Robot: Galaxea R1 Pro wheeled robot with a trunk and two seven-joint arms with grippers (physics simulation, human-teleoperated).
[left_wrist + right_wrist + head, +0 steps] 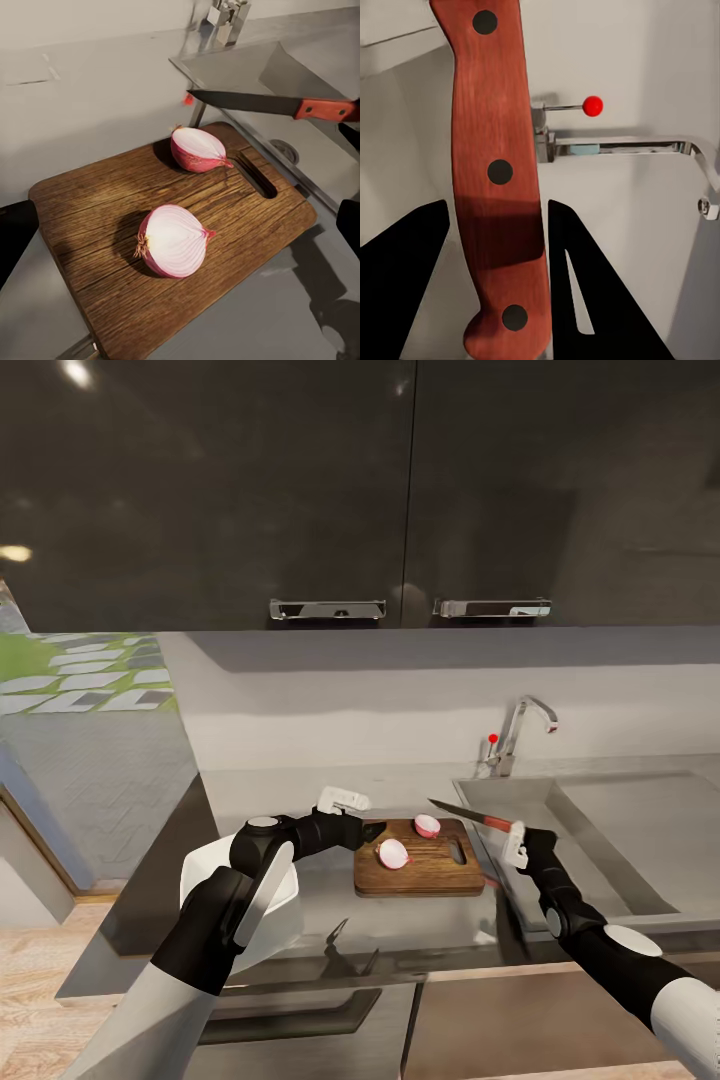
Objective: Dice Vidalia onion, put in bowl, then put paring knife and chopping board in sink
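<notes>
The onion lies cut in two on the chopping board (430, 865): one half (393, 853) near the board's left end, cut face up, the other half (427, 825) at its far edge. In the left wrist view both halves (176, 241) (197, 148) rest on the board (90, 210). My left gripper (371, 830) hovers open at the board's left end, its fingers (15, 236) spread wide. My right gripper (515, 843) is shut on the paring knife (470, 816) by its red handle (499, 180); the blade points left above the board's far right corner.
The white bowl (283, 892) sits on the countertop (400, 920) left of the board, partly hidden by my left arm. The sink (620, 840) lies right of the board, with its chrome tap (520, 735) and red knob (493, 739). Black upper cabinets (300, 490) hang overhead.
</notes>
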